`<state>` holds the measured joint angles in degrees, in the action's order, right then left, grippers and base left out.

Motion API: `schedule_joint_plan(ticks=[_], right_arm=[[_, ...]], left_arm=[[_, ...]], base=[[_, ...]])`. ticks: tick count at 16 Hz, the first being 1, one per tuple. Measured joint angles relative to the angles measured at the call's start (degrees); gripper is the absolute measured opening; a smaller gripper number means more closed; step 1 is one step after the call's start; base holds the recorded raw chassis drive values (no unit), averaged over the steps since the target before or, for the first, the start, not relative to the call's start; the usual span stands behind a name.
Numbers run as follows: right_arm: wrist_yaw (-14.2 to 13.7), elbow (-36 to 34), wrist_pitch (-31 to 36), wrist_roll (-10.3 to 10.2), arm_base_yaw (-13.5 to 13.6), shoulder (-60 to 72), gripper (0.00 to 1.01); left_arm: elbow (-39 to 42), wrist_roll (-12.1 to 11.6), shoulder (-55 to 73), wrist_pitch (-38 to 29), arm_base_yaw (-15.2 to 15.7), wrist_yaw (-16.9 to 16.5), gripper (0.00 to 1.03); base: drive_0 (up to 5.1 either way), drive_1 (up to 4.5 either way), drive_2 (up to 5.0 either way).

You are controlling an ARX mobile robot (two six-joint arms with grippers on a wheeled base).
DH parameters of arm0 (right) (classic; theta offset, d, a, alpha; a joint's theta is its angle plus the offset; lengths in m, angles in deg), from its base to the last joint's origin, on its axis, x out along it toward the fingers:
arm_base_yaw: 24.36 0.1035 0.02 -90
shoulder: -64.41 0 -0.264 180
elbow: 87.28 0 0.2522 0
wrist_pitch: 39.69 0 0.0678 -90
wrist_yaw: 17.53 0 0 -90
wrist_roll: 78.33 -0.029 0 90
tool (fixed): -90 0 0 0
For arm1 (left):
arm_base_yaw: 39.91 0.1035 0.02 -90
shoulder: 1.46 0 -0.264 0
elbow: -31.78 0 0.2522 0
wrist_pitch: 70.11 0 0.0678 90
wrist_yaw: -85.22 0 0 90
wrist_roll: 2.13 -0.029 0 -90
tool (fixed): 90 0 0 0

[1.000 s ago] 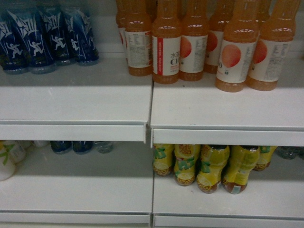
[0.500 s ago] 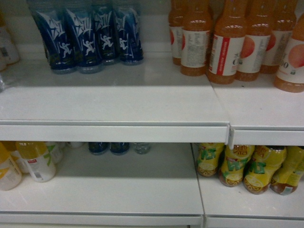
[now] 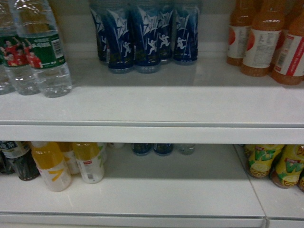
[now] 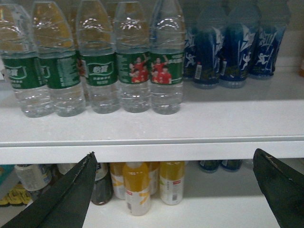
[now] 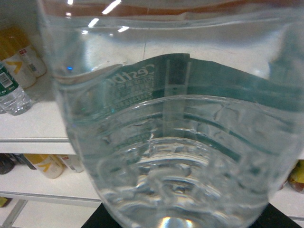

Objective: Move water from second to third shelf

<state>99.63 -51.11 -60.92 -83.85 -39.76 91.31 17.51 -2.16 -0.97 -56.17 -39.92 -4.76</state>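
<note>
A clear ribbed water bottle (image 5: 175, 142) with a green label fills the right wrist view. It sits in my right gripper (image 5: 178, 211), whose black base shows only at the bottom edge. Several more bottles of water (image 4: 166, 61) stand in a row on the upper shelf (image 4: 190, 149) in the left wrist view. Three of them show at the top left of the head view (image 3: 40, 52). My left gripper (image 4: 173, 190) hangs open in front of that shelf's edge, below the row, holding nothing. Neither gripper appears in the head view.
Dark blue bottles (image 3: 145, 38) stand right of the water, and orange juice bottles (image 3: 263, 42) further right. On the shelf below are yellow-and-white bottles (image 3: 52, 166), small blue bottles at the back (image 3: 152, 148) and yellow-green tea bottles (image 3: 270, 164).
The head view has swung left: the blue and orange bottles slid to the right, and the water bottles came into view at the top left.
</note>
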Motion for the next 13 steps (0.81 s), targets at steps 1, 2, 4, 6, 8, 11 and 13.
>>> schedule_joint_plan(ticks=[1,2,4,6,8,11,13], right_arm=[[-0.02,0.0,0.0,0.0,0.0,0.09,0.37],[-0.02,0.0,-0.07,0.0,0.0,0.07,0.37],[-0.02,0.0,-0.09,0.0,0.0,0.07,0.37],[-0.02,0.0,-0.07,0.0,0.0,0.07,0.37],[-0.02,0.0,-0.15,0.0,0.0,0.07,0.37],[-0.02,0.0,-0.13,0.0,0.0,-0.02,0.37],[0.04,0.0,-0.11,0.0,0.0,0.15,0.37]], left_arm=[[0.0,0.0,0.0,0.0,0.0,0.0,0.98],[0.0,0.0,0.0,-0.04,0.0,0.0,0.98],[0.0,0.0,0.0,0.0,0.0,0.02,0.98],[0.0,0.0,-0.02,-0.02,0.0,0.0,0.98],[0.0,0.0,0.0,-0.11,0.0,0.0,0.98],[0.0,0.0,0.0,-0.22,0.0,0.02,0.98],[0.0,0.0,0.0,0.15,0.0,0.0,0.98]], base=[[-5.1,2.34,2.3],[-5.1,2.36,2.4],[-5.0,2.44,2.4],[-5.0,2.43,2.4],[-5.1,2.31,2.3],[-5.0,2.47,2.5],[-5.0,2.45,2.4]])
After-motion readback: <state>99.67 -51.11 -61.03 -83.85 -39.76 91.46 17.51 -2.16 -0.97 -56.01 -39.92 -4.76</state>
